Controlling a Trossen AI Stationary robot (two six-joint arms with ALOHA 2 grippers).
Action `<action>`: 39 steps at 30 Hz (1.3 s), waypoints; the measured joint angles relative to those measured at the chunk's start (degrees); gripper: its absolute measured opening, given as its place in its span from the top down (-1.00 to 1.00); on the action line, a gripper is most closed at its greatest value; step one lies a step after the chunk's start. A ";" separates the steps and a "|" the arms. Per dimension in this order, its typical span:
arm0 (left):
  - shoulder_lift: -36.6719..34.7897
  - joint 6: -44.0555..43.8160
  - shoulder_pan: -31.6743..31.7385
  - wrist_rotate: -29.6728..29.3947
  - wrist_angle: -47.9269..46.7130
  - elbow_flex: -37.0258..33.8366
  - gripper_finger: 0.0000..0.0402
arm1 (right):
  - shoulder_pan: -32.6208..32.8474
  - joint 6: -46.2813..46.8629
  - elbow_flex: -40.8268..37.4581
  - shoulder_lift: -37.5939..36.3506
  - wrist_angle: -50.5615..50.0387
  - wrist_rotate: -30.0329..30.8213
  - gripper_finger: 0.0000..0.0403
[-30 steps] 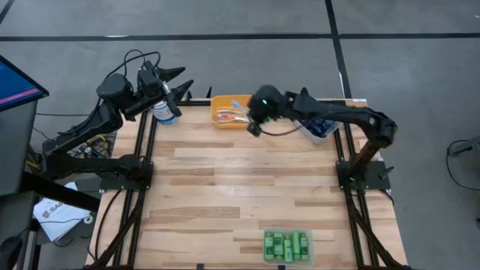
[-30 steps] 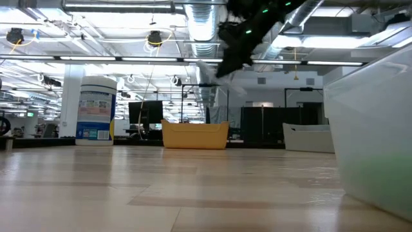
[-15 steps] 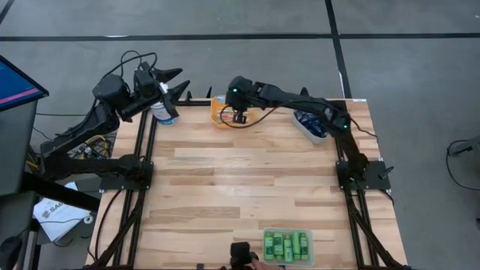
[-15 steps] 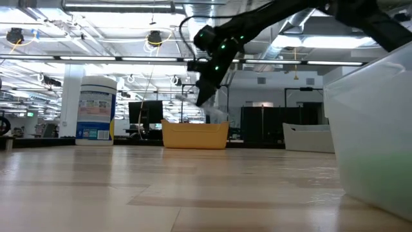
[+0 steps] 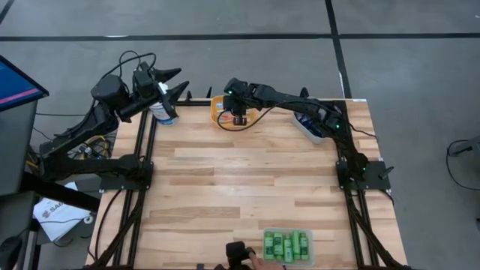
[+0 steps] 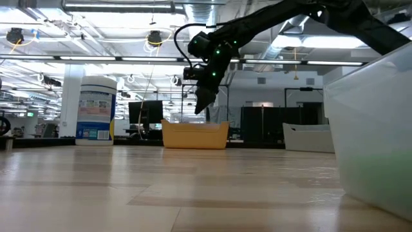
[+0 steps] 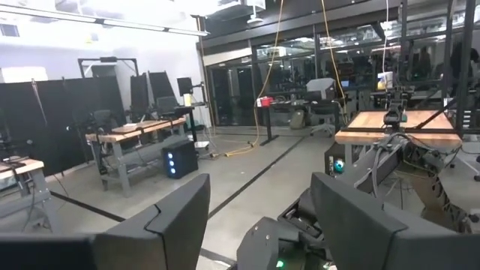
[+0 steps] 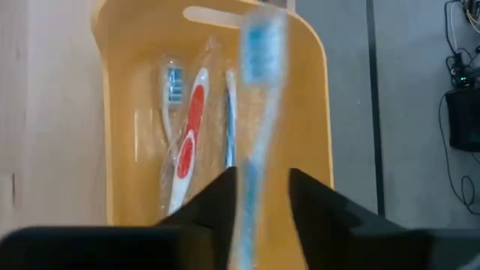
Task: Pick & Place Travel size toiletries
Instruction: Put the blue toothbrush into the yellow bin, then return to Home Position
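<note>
The right gripper (image 5: 239, 118) hangs over the orange bin (image 5: 222, 106) at the far edge of the table (image 5: 247, 187), its arm stretched in from the right side. In the right wrist view a blue-and-white toothbrush (image 8: 253, 120) stands between the two dark fingers (image 8: 319, 204), its bristle end out over the bin. The fingers sit close on either side of the handle, and the brush is streaked and blurred; they are opening and letting it go.

Below it, inside the orange bin (image 8: 315, 112), more wrapped toothbrushes lie side by side — a red-and-white one (image 8: 188, 142), with a pale one with blue bristles (image 8: 172, 94) beside it and a thin blue one (image 8: 229, 131) on its other side. In the low view the gripper (image 6: 202, 103) points down just above the bin's rim (image 6: 195, 135).

The left gripper (image 5: 174, 80) waits off the table's far left corner, beside the white canister (image 5: 163, 112), its fingers (image 7: 169, 225) spread apart and holding nothing.

At the near edge, a clear bin (image 5: 287, 245) holds a row of green bottles (image 5: 285, 245). Just beside it a person's hand (image 5: 251, 260) shows at the frame's bottom with a dark object (image 5: 238, 252) — what that is cannot be made out. A second bin (image 5: 313, 129) with dark blue items lies under the right arm near the far right corner.
</note>
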 joint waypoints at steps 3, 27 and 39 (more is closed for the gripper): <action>-0.09 0.06 0.00 -1.54 0.01 0.00 -0.17 | -0.03 0.57 -0.05 -0.86 -0.46 -0.15 0.16; -19.62 1.24 0.00 0.92 -6.99 -7.70 0.99 | -14.85 9.89 -16.48 -55.97 -7.65 -40.57 0.90; -27.36 -6.61 0.00 1.09 -6.78 -21.14 1.00 | -16.92 29.50 -66.11 -91.21 23.57 -40.33 0.99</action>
